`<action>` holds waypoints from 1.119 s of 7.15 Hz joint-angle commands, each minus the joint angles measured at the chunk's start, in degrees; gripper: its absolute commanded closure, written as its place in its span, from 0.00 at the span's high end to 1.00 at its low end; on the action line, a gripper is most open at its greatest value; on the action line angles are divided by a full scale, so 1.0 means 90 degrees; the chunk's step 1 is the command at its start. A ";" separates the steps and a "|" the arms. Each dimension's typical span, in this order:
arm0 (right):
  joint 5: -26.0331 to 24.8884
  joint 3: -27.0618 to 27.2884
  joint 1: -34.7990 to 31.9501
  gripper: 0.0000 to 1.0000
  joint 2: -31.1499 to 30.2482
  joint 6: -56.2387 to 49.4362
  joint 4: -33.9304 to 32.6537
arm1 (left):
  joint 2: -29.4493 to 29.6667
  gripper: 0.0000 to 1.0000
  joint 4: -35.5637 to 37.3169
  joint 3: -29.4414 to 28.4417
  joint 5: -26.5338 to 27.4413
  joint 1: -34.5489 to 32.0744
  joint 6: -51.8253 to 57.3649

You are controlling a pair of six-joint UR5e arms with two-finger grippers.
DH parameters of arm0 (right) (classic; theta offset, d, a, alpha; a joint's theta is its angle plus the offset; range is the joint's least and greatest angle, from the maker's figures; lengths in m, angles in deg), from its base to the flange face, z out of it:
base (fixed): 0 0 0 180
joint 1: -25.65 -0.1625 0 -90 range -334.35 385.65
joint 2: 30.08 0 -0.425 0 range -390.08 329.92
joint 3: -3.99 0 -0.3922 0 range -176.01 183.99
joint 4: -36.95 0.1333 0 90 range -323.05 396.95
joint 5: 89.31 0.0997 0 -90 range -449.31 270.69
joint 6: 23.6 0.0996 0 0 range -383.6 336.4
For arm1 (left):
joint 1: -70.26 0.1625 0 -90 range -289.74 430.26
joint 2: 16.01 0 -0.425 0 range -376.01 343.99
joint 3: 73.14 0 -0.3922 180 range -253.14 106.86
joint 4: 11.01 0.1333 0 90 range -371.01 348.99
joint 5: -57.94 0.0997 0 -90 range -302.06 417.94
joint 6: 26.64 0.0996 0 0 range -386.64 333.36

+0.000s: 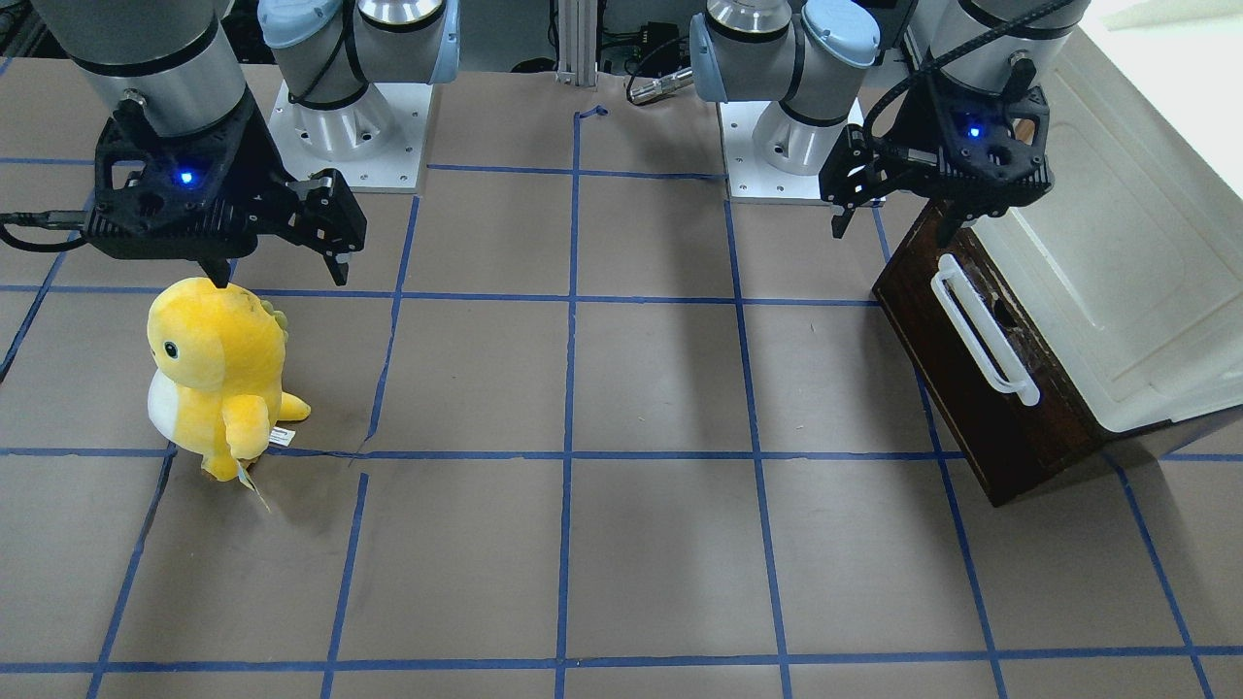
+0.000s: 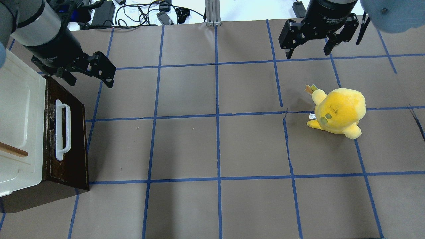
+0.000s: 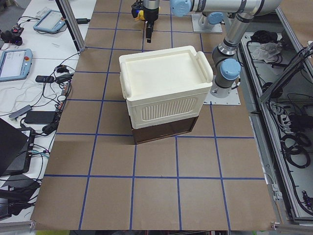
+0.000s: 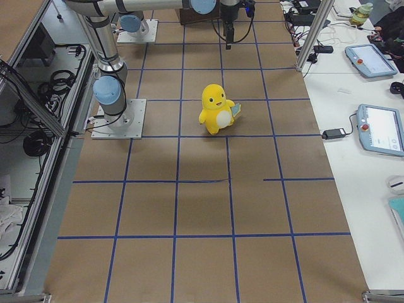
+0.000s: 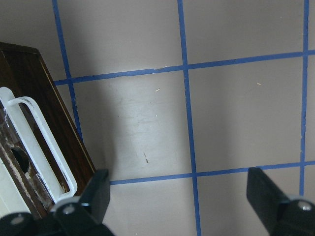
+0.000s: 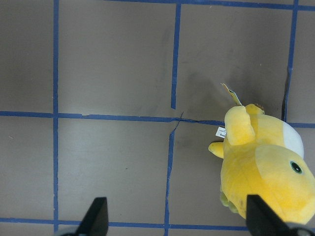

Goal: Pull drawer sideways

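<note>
The drawer [image 2: 73, 159] sits under a cream-white case [image 2: 20, 109] at the table's left edge. Its dark brown front and white bar handle [image 2: 63, 129] face the table's middle, and its pale inside does not show. It also shows in the front-facing view [image 1: 981, 408] and the left wrist view [image 5: 47, 118]. My left gripper [image 2: 89, 79] is open and empty. It hangs above the table just past the far end of the drawer front, clear of the handle [image 1: 983, 325]. My right gripper [image 2: 307, 53] is open and empty, far off on the right.
A yellow plush toy [image 2: 338, 111] stands on the right half, just nearer than the right gripper [image 1: 279, 272], and it shows in the right wrist view [image 6: 266, 172]. Blue tape lines grid the brown table. Cables lie beyond the far edge [image 2: 139, 13].
</note>
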 commanded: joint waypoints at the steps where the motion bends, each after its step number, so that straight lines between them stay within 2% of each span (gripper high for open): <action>1: 0.0005 0.0000 0.0000 1.00 0.0000 0.0000 0.0000 | 0.0005 1.00 0.0014 0.0004 -0.0011 0.0013 0.0030; 8: -0.0004 0.0000 0.0000 1.00 0.0000 -0.0010 0.0000 | 0.0122 1.00 0.0024 0.0004 -0.0031 0.0131 -0.0048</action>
